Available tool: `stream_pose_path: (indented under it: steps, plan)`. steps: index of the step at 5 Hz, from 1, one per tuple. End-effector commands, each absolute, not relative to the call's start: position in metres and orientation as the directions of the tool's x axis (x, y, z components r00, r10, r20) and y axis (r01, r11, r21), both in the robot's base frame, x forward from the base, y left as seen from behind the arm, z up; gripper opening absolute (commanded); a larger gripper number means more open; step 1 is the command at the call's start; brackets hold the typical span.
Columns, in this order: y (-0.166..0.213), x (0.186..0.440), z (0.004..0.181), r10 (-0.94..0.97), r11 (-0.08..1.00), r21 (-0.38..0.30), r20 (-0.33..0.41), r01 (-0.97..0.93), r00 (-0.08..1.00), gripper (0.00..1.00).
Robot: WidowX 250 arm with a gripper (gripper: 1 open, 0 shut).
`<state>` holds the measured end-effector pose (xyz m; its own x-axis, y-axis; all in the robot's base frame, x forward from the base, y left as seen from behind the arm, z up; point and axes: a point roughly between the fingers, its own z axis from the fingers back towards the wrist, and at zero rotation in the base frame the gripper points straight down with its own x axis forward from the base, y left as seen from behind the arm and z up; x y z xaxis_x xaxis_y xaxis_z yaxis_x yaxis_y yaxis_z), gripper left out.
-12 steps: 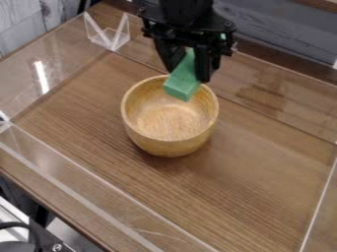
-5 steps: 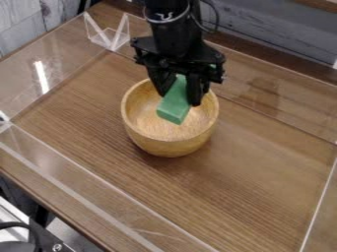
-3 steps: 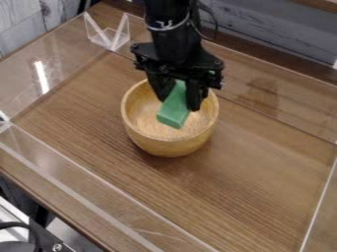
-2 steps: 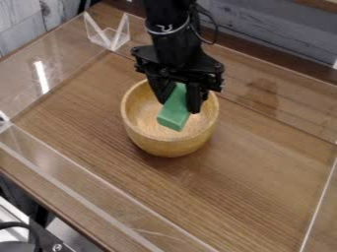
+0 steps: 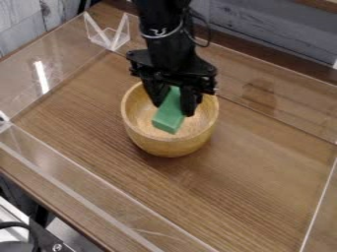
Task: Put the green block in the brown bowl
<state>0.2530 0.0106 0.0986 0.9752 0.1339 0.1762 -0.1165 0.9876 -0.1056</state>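
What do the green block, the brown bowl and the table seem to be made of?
Green block: painted wood or plastic, matte; its colour is plain and even, so either fits.
Brown bowl: probably wood, smooth; warm light-brown colour, thick rim.
Table: wood or wood-look laminate, slight sheen; brown streaks and pale glare.

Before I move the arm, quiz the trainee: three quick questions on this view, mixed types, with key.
1. True or false: the flat light-green block is over the table outside the bowl.
2. Multiple choice: what is the round light-brown wooden bowl standing on? A) a tray B) the wooden table C) a cloth
3. Fill in: the black gripper is ____ on the block.

Key: 1 false; 2 B; 3 shut
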Motion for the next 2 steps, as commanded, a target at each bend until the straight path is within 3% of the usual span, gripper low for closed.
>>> stream_pose_path:
  steps: [1, 2]
  plan:
    - [0.016, 0.257, 0.1044, 0.138, 0.987, -0.111, 0.212, -0.116, 0.968, 0.0]
    - [0.0192, 0.2569, 0.1012, 0.144, 0.986, -0.116, 0.212, -0.122, 0.967, 0.0]
